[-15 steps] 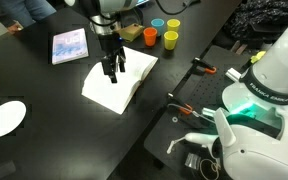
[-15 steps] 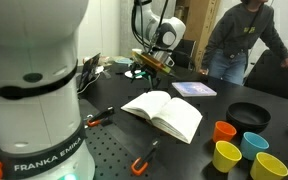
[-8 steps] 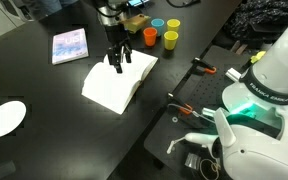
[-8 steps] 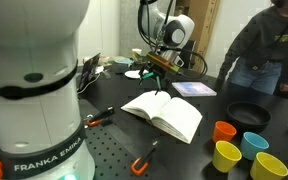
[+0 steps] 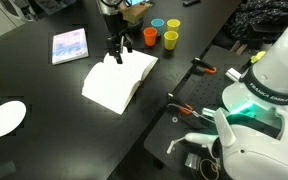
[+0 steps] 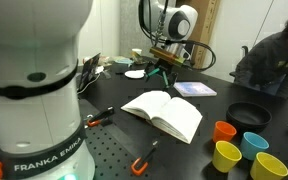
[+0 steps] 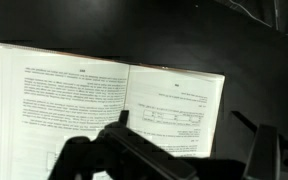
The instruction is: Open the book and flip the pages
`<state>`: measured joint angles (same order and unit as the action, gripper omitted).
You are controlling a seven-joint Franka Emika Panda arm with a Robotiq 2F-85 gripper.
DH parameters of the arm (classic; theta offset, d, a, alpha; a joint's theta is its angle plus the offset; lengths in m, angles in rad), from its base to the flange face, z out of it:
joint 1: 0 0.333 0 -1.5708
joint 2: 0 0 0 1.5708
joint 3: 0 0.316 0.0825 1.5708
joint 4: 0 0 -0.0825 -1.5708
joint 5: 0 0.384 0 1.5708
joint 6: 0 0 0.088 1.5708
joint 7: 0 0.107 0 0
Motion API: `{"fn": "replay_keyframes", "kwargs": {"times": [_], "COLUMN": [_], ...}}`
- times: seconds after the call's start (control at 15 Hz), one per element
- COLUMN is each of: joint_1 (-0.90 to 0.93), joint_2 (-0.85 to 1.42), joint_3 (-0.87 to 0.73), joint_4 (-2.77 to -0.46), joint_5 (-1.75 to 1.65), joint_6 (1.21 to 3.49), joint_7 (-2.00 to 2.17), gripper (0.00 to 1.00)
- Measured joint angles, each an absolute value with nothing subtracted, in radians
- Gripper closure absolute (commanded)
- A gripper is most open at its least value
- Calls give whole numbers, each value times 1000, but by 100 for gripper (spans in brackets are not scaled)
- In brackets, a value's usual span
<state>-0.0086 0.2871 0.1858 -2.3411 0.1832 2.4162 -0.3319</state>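
Note:
The book lies open on the black table, white pages up; it also shows in the other exterior view. In the wrist view the pages carry printed text and lie flat. My gripper hangs above the book's far edge, fingers pointing down, open and empty; it shows in the other exterior view too. In the wrist view its two fingertips stand wide apart over the right-hand page and the bare table beside it, touching nothing.
A blue-pink booklet lies beyond the book. Orange, blue and yellow cups stand nearby. A white plate is at the table's edge. A black bowl, orange-handled tools and my own base are close.
My gripper has moved above the open book toward its far edge. The book lies as before. A person in the background has moved to the right.

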Motion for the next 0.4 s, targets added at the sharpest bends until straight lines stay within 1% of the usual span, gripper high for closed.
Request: {"fn": "replay_keyframes", "kwargs": {"times": [0.4], "joint_1": [-2], "joint_2": [281], "joint_3": [173], "joint_4": [-2348], "joint_5": [168], "joint_6": [2416], "joint_7": [-310], "gripper": [0]}}
